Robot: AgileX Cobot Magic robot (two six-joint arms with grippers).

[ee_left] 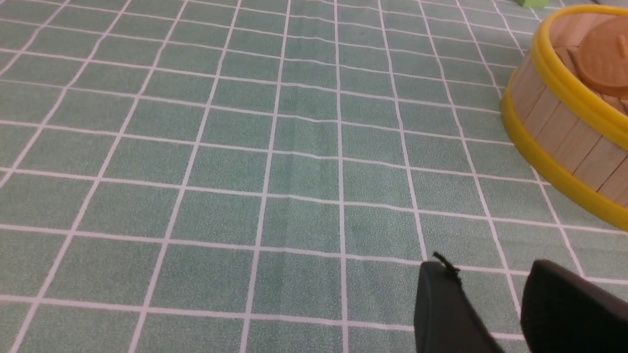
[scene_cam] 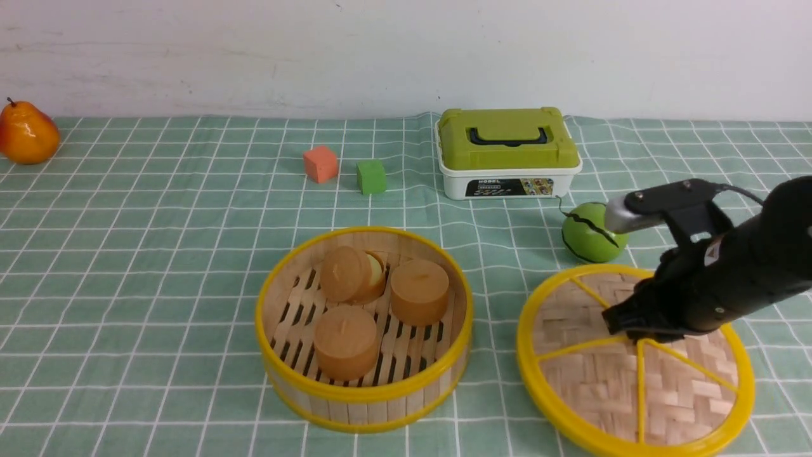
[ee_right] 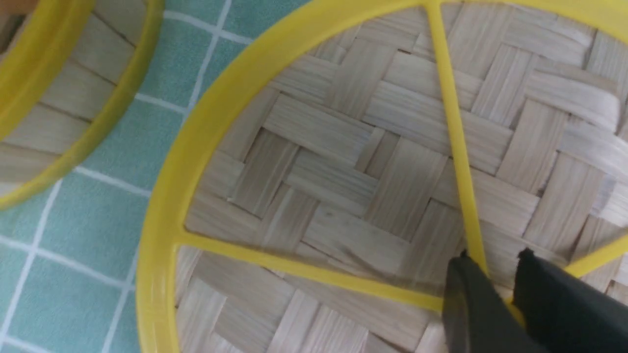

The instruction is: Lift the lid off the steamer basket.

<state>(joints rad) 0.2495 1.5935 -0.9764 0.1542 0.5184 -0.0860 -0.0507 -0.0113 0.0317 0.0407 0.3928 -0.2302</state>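
The steamer basket [scene_cam: 365, 395] stands uncovered at the middle of the checked cloth, with three round brown buns [scene_cam: 346, 341] inside. The lid [scene_cam: 634, 387], woven bamboo with a yellow rim and spokes, is to the basket's right, apart from it and low at the cloth. My right gripper [scene_cam: 625, 330] is shut on the lid's central knob. In the right wrist view the gripper [ee_right: 493, 257] has yellow plastic between its fingers, above the lid [ee_right: 333, 162], with the basket wall [ee_right: 73, 98] beside it. My left gripper [ee_left: 490, 267] is open over bare cloth, to one side of the basket [ee_left: 554, 122].
Behind the lid lies a green round fruit [scene_cam: 593, 231]. A white box with a green lid [scene_cam: 507, 152] stands at the back. An orange cube [scene_cam: 320, 164] and a green cube [scene_cam: 371, 176] sit behind the basket. A pear [scene_cam: 25, 133] is at the far left.
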